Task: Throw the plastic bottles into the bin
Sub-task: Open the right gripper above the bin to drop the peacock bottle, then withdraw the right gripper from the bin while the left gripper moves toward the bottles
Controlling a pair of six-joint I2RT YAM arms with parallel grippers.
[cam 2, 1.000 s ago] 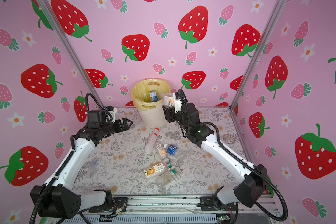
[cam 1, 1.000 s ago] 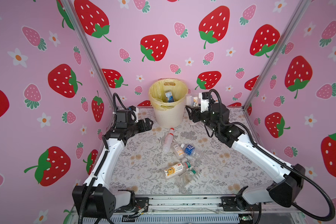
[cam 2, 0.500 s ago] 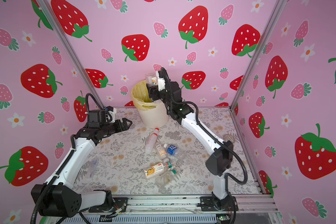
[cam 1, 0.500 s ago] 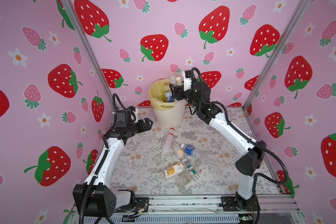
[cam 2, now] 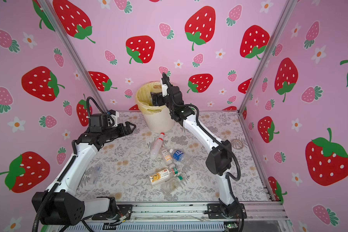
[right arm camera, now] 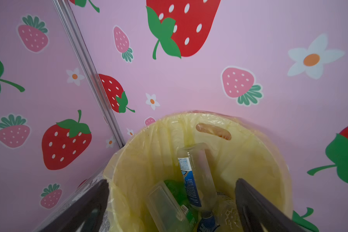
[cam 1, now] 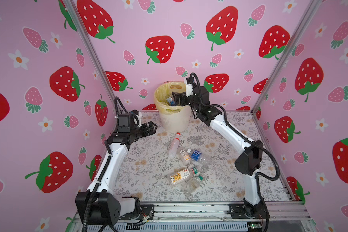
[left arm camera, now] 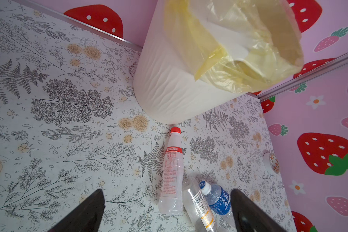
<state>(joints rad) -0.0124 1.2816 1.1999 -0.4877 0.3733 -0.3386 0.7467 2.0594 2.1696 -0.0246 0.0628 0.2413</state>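
Observation:
The cream bin [cam 1: 174,118] [cam 2: 159,120] with its yellow bag stands at the back. My right gripper [cam 1: 174,98] [cam 2: 154,98] [right arm camera: 171,182] hangs open over its mouth, holding nothing. Inside lie a blue-labelled bottle [right arm camera: 193,176], a clear square one [right arm camera: 165,204] and a green one [right arm camera: 177,190]. My left gripper [cam 1: 152,127] [cam 2: 132,127] [left arm camera: 167,192] is open and empty, left of the bin. Several plastic bottles lie on the table: red-capped [cam 1: 174,145] [left arm camera: 173,170], blue-labelled [cam 1: 196,155] [left arm camera: 217,200], sunflower-labelled [cam 1: 180,176].
A flattened clear bottle [cam 2: 95,172] lies beside the left arm's forearm. A roll of tape [cam 2: 237,143] [left arm camera: 272,162] sits near the right wall. Pink strawberry walls with aluminium posts [cam 1: 273,66] close in three sides. The rail [cam 1: 189,210] runs along the front.
My right arm swung up from beside the bin to over its mouth with a clear bottle, opened, and the bottle dropped in. The left arm has not moved.

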